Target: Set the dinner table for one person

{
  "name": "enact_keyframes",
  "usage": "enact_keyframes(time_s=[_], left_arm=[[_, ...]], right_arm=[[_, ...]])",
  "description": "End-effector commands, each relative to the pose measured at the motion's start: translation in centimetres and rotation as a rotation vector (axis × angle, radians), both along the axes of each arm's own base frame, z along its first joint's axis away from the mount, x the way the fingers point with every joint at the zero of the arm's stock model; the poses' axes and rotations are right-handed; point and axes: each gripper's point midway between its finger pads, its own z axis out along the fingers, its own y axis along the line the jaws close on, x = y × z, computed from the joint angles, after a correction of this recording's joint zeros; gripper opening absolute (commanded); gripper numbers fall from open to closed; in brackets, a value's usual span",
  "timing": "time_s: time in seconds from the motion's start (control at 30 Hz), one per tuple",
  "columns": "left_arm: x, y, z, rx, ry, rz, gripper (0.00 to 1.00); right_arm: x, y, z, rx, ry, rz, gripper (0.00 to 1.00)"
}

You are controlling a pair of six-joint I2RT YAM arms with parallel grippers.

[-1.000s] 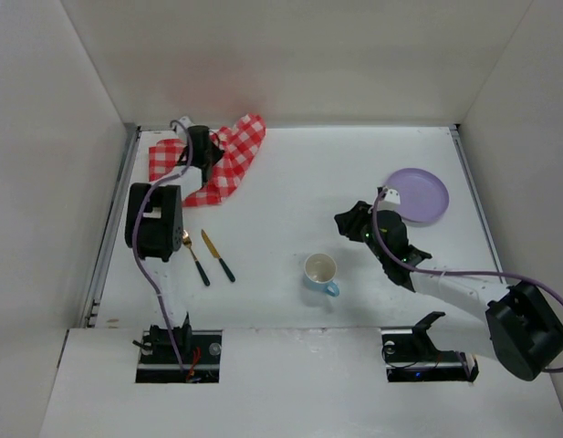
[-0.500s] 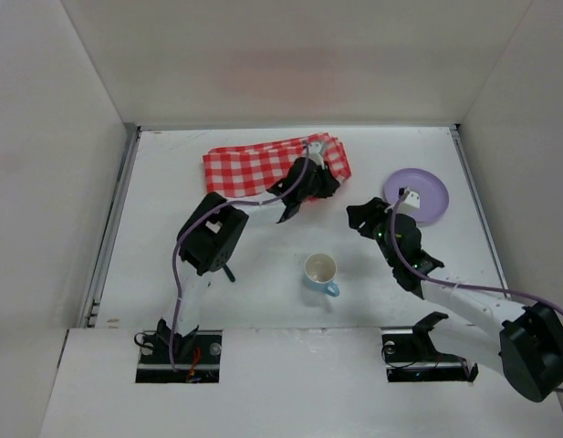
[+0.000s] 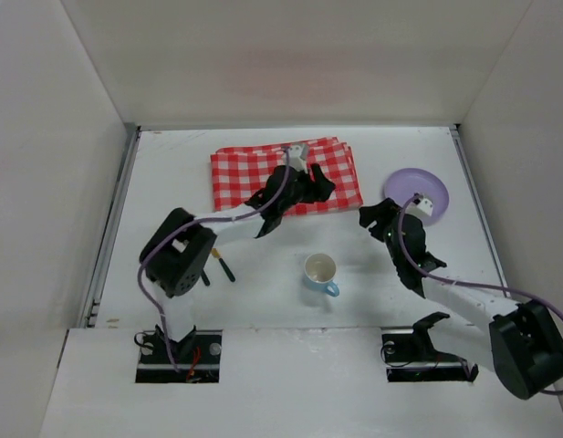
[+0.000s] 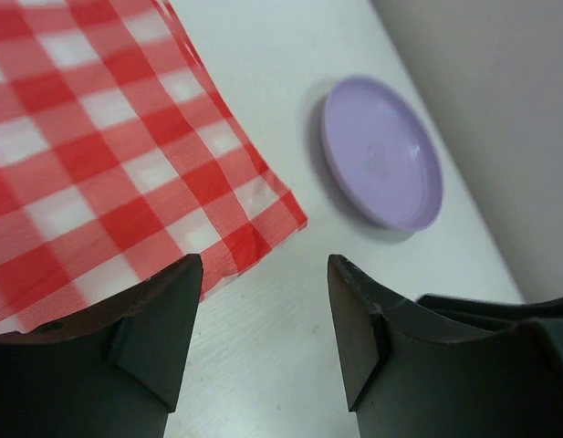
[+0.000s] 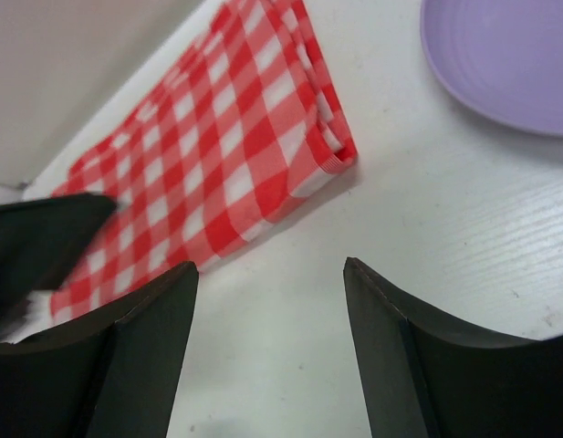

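White walls and grey metal rails edge the large plain white dinner table (image 3: 263,301). At its far middle lies a folded red-and-white checkered cloth (image 3: 245,169). A round lilac plate (image 3: 407,185) sits near the cloth's right side. A pale blue cup (image 3: 320,271) stands on the arms' side of the cloth. The left gripper (image 4: 263,274) hangs over the cloth's right edge, fingers apart and empty. The right gripper (image 5: 267,274) hovers between cloth and plate, its fingers also spread.

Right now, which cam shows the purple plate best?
Left wrist: the whole purple plate shows, unobstructed. Top external has it small, its near edge behind the right arm. Right wrist crops it at the frame's top right.
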Motion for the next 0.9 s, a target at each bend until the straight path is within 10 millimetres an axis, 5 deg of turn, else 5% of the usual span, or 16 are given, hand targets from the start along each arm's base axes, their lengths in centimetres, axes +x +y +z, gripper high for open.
enact_keyframes(time_s=[0.0,0.13,0.37,0.7,0.87], left_arm=[[1.0,6.1,7.6,-0.229,-0.080,0.230,0.55],[-0.3,14.7,1.1,-0.267,0.133,0.526,0.55],[-3.7,24.6,-7.3,-0.264,0.318,0.808,0.55],[-3.6,28.2,-10.1,-0.320,0.399,0.933,0.54],[-3.2,28.6,-11.1,-0.338,0.415,0.945,0.40]], right_arm=[[1.2,0.5,-0.1,0.027,0.012,-0.006,0.72],[2.5,0.5,-2.1,0.112,0.095,-0.036,0.71],[6.7,0.8,-5.8,0.255,0.206,-0.107,0.64],[9.4,2.0,-9.2,0.395,0.277,-0.182,0.53],[9.5,1.7,-10.2,0.419,0.298,-0.218,0.15]])
